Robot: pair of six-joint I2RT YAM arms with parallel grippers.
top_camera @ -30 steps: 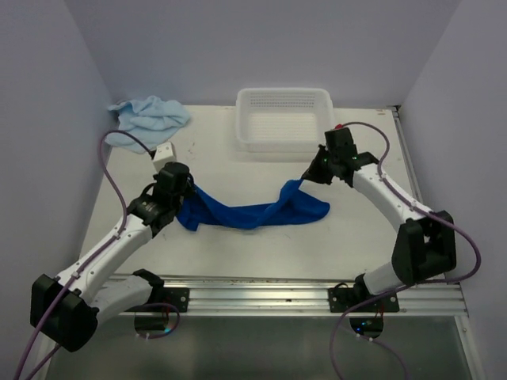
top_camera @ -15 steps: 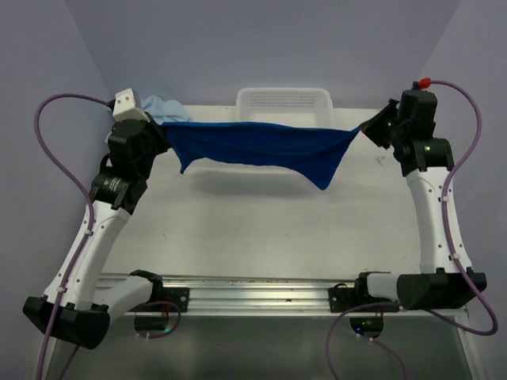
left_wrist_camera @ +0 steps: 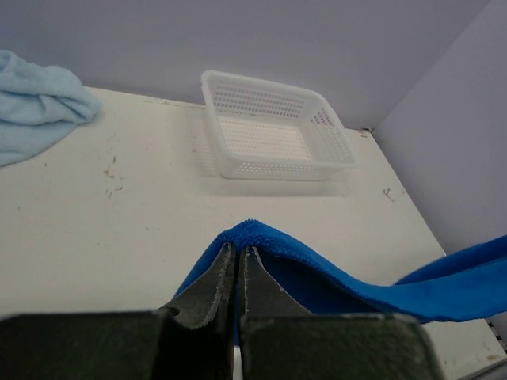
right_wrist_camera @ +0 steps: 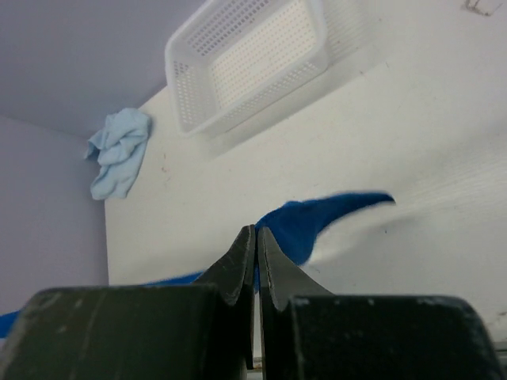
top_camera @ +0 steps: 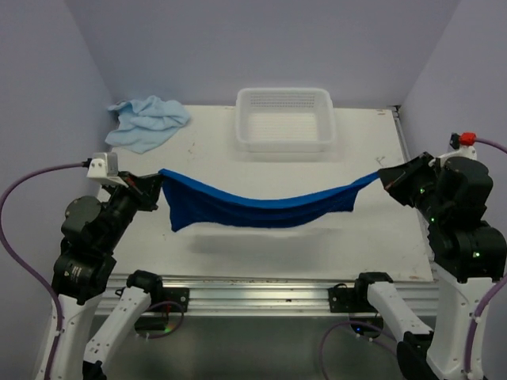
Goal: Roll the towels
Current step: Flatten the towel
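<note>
Two arms share one load. At the far left, the left gripper [top_camera: 157, 177] is clamped on one corner of the dark blue towel [top_camera: 253, 210]. Its wrist view shows the fingers pressed together with a fold of terry bulging over the tips, and the pinched corner itself is hidden between them. The towel hangs in the air as a sagging band between the arms, above the white table [top_camera: 356, 245], with its shadow on the surface below. A loose flap droops near the left end; how far it clears the table is hard to judge. Behind the left gripper, in the far left corner, the pale blue towel [top_camera: 146, 120] lies crumpled, well apart. Further right, by the back wall, sits the white perforated basket [top_camera: 283, 92], beyond the towel's middle. At the right, the right gripper [top_camera: 383, 176] pinches the opposite corner, jaws tight. Its own camera sees only a pointed tongue of blue past the fingertips, the rest of the band mostly masked by the gripper body. Both arms' lower links are cut off by the frame edge, below the metal rail [top_camera: 261, 285].
</note>
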